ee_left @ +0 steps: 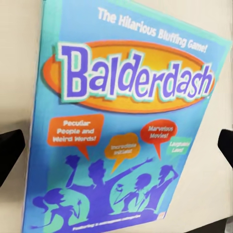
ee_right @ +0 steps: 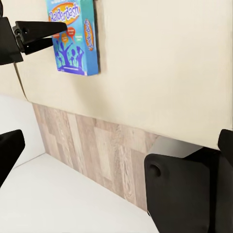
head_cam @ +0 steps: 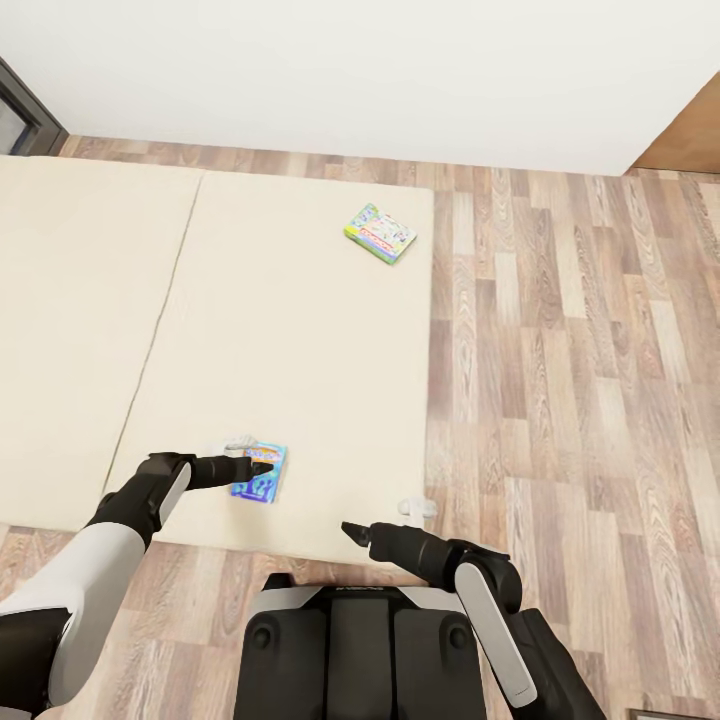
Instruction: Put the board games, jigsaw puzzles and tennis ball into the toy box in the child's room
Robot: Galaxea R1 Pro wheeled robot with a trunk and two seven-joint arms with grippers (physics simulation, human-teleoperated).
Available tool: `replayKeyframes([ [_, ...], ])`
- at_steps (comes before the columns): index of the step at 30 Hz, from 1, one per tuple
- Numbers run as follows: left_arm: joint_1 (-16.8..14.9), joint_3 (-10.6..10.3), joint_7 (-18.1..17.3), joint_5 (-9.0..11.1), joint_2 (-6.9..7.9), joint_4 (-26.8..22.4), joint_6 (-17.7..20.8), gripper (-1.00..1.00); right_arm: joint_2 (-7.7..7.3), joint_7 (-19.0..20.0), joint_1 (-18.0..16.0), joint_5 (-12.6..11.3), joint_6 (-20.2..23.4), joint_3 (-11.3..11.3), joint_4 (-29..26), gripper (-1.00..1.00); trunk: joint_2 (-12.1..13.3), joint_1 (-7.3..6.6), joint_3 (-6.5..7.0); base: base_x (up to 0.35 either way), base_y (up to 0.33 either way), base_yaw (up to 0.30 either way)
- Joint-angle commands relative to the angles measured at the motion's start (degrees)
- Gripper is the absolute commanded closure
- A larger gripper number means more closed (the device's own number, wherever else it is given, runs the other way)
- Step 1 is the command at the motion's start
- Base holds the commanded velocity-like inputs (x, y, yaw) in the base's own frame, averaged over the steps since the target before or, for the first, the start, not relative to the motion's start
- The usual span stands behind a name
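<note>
Two board games lie flat on the beige bed [head_cam: 300, 330]. The blue one, titled Balderdash [head_cam: 260, 473] [ee_left: 121, 126] [ee_right: 73, 34], is near the bed's front edge. My left gripper [head_cam: 258, 466] [ee_left: 116, 145] hovers just over it, open, with a fingertip [ee_left: 9, 150] off each side of the box. The pastel game with a green edge [head_cam: 380, 232] rests near the bed's far right corner. My right gripper [head_cam: 352, 530] [ee_right: 116, 150] stands open and empty above the bed's front edge, right of the blue box.
Wood-plank floor [head_cam: 570, 380] runs along the bed's right side and front. A white wall [head_cam: 350, 70] closes the far side, with a dark window frame [head_cam: 25, 110] at its left. My dark base [head_cam: 360, 650] sits against the bed's front.
</note>
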Motion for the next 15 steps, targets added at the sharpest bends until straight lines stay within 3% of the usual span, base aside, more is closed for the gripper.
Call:
replayKeyframes([
  [1,0.0,0.2,-0.2,0.0,-0.03,-0.1,0.5,-1.00,0.02,0.3,0.0,0.3,0.3,-0.1,0.0,-1.00,-0.1,0.03,-0.06,0.000,-0.054,0.000],
  [15,0.0,0.2,-0.3,0.0,-0.02,-0.1,0.5,-1.00,0.03,0.9,0.2,0.3,0.3,-0.1,0.0,-1.00,-0.1,0.03,-0.06,0.000,-0.071,0.000],
])
